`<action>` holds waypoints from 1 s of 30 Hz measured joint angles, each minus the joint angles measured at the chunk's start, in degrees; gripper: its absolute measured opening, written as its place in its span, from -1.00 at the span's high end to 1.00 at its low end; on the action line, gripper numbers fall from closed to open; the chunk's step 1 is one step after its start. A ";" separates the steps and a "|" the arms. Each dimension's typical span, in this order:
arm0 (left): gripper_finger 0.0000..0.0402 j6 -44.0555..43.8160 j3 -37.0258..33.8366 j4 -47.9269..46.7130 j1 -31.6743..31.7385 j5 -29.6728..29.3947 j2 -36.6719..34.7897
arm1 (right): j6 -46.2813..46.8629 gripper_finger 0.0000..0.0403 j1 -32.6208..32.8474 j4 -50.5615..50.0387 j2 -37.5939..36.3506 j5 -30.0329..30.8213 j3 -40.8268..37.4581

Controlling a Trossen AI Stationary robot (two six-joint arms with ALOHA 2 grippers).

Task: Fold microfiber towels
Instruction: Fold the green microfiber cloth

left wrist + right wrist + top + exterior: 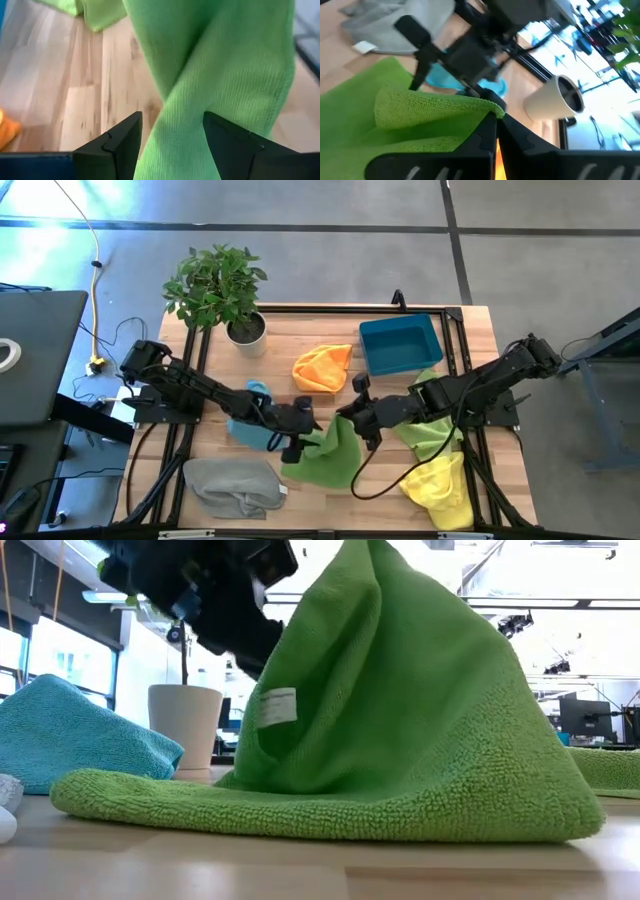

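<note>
Pinching a raised corner of the green towel point(330, 452), the right gripper point(352, 416) lifts it into a peak at the table's point(330, 345) middle front. The left gripper point(297, 438) stands spread beside it, cloth seemingly between its fingers point(117, 145), near the light blue towel point(250, 427).

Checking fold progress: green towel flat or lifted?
Lifted. The right end effector, shut on one edge, tents the green towel above the table; its lower edge stays down.

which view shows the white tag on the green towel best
The low view: the white tag faces the camera on the raised green towel. The high view and both wrist views show green cloth, but no tag I can make out.
</note>
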 joint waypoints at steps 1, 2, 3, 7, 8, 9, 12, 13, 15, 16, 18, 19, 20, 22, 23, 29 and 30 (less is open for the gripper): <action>-0.01 0.29 0.00 -0.66 -0.12 -0.85 0.00 | 1.08 1.00 0.00 -0.05 0.00 1.14 0.00; -0.01 0.52 0.00 -1.78 -0.26 -1.92 -0.02 | 2.09 1.00 -0.02 -0.28 0.00 2.26 0.00; -0.01 0.49 0.00 -3.10 -0.38 -3.10 -0.02 | 3.18 1.00 -0.02 -0.53 0.00 3.52 0.00; -0.01 -0.46 0.00 -7.21 -1.13 -6.77 -0.36 | 6.90 1.00 -0.07 -1.44 0.00 6.68 0.00; -0.01 -0.50 0.00 -7.75 -1.47 -7.98 -0.39 | 7.66 1.00 -0.07 -1.71 0.00 7.15 0.00; -0.01 -0.48 0.00 -8.52 -1.91 -9.59 -0.39 | 8.53 1.00 -0.07 -1.96 0.00 7.44 0.00; -0.01 -0.50 0.00 -10.54 -3.34 -16.57 -0.48 | 10.65 1.00 -0.07 -2.24 0.00 8.08 0.00; -0.01 -0.63 0.00 -11.25 -3.82 -19.13 -0.73 | 11.58 1.00 -0.07 -2.32 0.00 8.32 0.00; -0.01 -1.55 0.00 -11.52 -4.80 -24.26 -0.92 | 13.33 1.00 -0.07 -2.37 0.00 8.84 0.00; -0.01 -1.90 0.00 -11.55 -5.29 -26.26 -0.92 | 14.25 1.00 -0.07 -2.53 0.00 8.94 0.00; -0.01 -1.99 0.00 -11.64 -6.47 -30.04 -1.22 | 15.86 1.00 -0.13 -2.62 0.00 9.00 0.00; -0.01 -1.99 0.00 -11.52 -7.11 -31.73 -1.47 | 16.68 1.00 -0.21 -2.72 0.00 9.00 0.00; -0.01 -2.01 0.05 -11.31 -7.65 -32.96 -1.53 | 17.68 1.00 -0.40 -2.90 0.00 9.00 0.00; -0.01 -2.54 -0.01 -11.77 -8.92 -34.36 -1.84 | 20.27 1.00 -0.89 -3.15 0.00 9.11 0.00; -0.01 -3.23 -0.04 -11.56 -9.51 -34.86 -2.04 | 21.99 1.00 -1.23 -3.30 0.00 9.68 0.00; -0.01 -9.23 0.04 -6.86 -12.45 -36.90 -2.13 | 32.19 1.00 -3.88 -4.82 0.00 14.85 0.00; -0.01 -10.66 0.04 -6.64 -12.53 -37.62 -2.07 | 33.21 1.00 -4.32 -4.70 0.00 14.85 0.00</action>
